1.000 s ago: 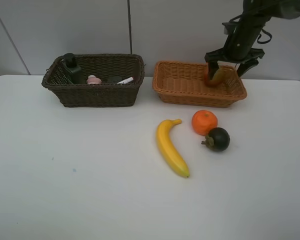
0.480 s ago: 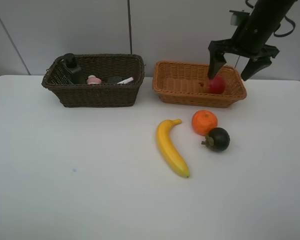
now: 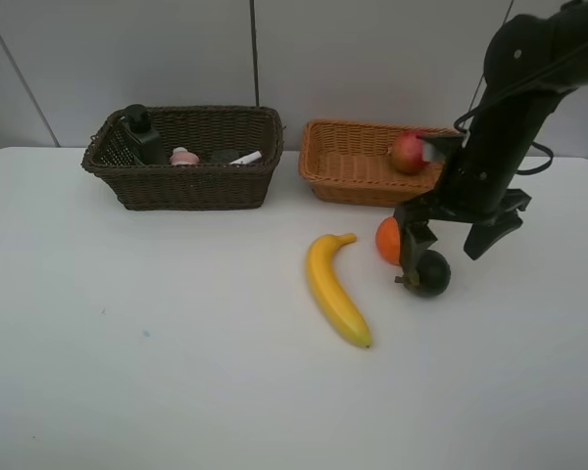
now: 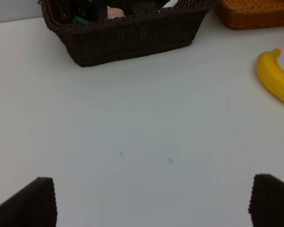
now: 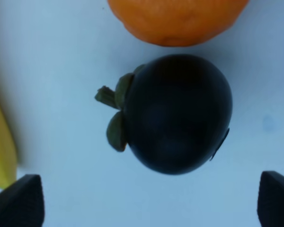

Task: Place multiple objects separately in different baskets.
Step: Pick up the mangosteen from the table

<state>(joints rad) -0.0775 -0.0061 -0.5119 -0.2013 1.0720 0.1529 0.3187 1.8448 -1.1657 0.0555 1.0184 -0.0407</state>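
My right pincer [image 3: 446,245] hung spread wide and empty directly above the mangosteen [image 5: 180,113], which lay on the table [image 3: 176,343] just beside the orange [image 5: 177,19]. I judged that placing let the jaws straddle it for the light basket [image 3: 358,186].

My white bench [image 3: 176,343] carries a banana [image 3: 333,289]. Just right of the banana lie an orange [image 3: 388,240] and a mangosteen [image 3: 433,274], close together. Behind the banana stands the light basket [image 3: 353,181], and behind-left of the banana the dark basket [image 3: 191,186].
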